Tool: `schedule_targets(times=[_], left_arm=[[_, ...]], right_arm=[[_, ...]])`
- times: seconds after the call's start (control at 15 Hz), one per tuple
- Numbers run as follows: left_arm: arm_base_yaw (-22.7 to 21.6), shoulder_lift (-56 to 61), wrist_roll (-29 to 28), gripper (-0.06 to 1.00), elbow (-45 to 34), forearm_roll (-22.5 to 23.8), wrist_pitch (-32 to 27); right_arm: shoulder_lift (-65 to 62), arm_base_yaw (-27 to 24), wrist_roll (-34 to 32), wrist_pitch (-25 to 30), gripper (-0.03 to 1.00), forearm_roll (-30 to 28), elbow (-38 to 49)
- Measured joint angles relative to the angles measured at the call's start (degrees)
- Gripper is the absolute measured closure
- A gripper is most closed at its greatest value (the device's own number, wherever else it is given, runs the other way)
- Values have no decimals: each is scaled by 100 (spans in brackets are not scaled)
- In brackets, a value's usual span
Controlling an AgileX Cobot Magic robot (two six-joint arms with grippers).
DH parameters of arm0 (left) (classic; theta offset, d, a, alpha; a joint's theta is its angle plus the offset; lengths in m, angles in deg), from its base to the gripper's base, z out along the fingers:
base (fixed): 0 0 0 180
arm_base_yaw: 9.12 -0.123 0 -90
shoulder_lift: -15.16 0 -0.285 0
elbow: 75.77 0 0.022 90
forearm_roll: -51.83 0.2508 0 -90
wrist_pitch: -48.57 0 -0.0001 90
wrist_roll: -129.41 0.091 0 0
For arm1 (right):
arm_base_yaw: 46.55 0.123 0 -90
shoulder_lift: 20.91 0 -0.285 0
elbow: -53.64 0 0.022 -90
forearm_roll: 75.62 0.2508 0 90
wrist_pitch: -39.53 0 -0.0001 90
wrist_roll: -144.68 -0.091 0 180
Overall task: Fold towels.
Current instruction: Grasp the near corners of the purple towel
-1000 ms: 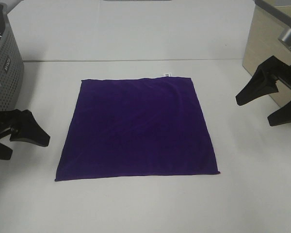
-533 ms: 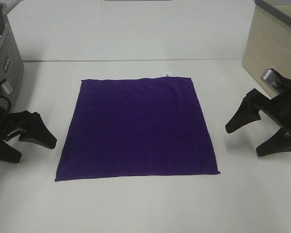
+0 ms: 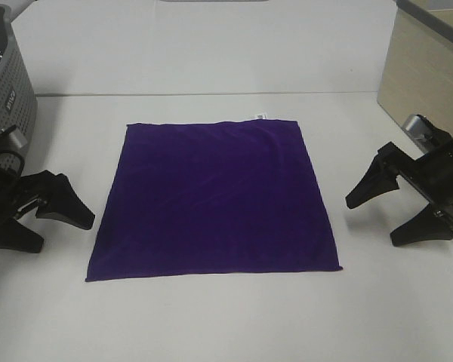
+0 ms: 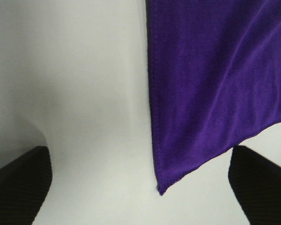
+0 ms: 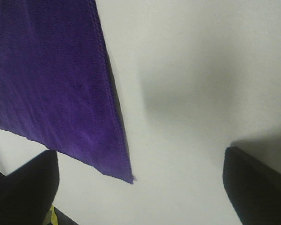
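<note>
The deep purple towel (image 3: 215, 200) lies flat and spread out as a square in the middle of the white table (image 3: 211, 324). Its small white tag (image 3: 260, 116) sits on the far edge. My left gripper (image 3: 60, 234) is open and empty, low over the table just left of the towel's near-left corner. My right gripper (image 3: 374, 222) is open and empty, just right of the towel's right edge. The left wrist view shows a towel corner (image 4: 160, 190) between the open fingers (image 4: 18, 183). The right wrist view shows another corner (image 5: 130, 178) between the open fingers (image 5: 262, 187).
A grey perforated basket (image 3: 7, 98) stands at the far left, close behind my left arm. A beige box (image 3: 426, 83) stands at the far right, behind my right arm.
Both open grippers have moved inward toward the towel. The right one has come down and forward from near the beige box. The towel has not moved.
</note>
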Motion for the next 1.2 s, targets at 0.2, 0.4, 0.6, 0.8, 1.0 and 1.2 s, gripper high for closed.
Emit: schedule_targets(times=[0.2,0.4,0.6,0.8,1.0,1.2], left_arm=[[40,-11,0,2,6,-17,-40],[579,-74,-539,6,97,34,-57],[1369,-481,-1570,9,854,498,-269],[2068,-1152,-3019,26,1942,1215,-871],[2154,-1335,-3260,71,2108,1495,-985],[2154,-1369,-3083,94,2108,1541,-980]], right_arm=[[11,201,-149,-103,7,-52,-29],[189,1037,-487,-298,13,-103,-143],[527,1730,-716,-92,17,23,-464],[751,2315,-1197,0,36,-361,-854],[814,2349,-1547,-92,80,-1014,-957],[814,2366,-1616,-103,94,-1140,-974]])
